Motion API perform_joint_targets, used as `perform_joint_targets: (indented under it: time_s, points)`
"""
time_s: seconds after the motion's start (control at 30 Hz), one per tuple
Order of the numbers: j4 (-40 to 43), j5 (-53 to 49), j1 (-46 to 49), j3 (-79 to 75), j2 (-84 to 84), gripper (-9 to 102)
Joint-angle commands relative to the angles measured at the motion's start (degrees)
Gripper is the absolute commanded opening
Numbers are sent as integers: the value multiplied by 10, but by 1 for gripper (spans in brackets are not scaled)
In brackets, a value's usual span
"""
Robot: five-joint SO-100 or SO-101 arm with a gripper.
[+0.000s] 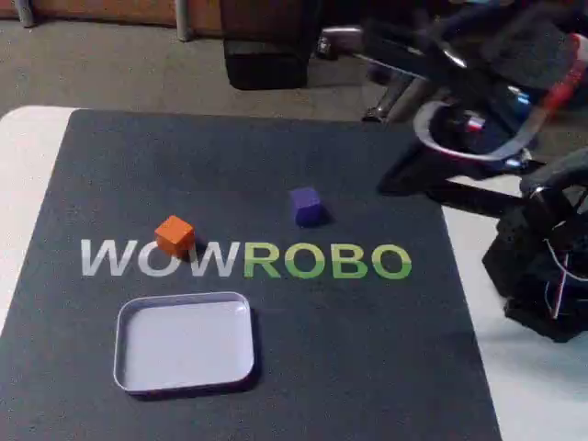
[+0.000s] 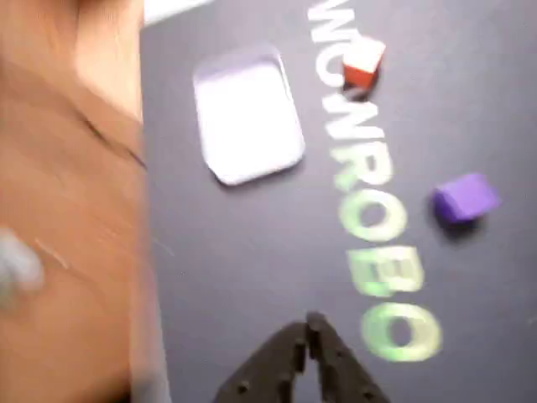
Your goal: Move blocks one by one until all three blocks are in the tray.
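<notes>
While raised over the dark mat (image 1: 367, 367), fingers (image 2: 307, 329) pressed together, gripping nothing in the wrist view. Orange block (image 1: 174, 235) resting on the mat's white lettering (image 1: 156, 260), just above the tray (image 1: 184, 343) in the fixed view. Purple block (image 1: 305, 206) well apart, right of the orange. Both outside the tray.
</notes>
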Motion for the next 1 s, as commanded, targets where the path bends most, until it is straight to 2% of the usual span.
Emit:
perform_joint_targets:
  time_s: [0.0, 0.23, 0.33, 0.6, 0.97]
  points:
    - [3, 54, 0, -132, -122, -8]
    - [-12, 71, 35, -265, -325, -7]
    - [-18, 53, 52, -323, -397, -3]
    - [-47, -8, 101, -445, -536, -2]
    - [-91, -142, 178, -466, -628, 1]
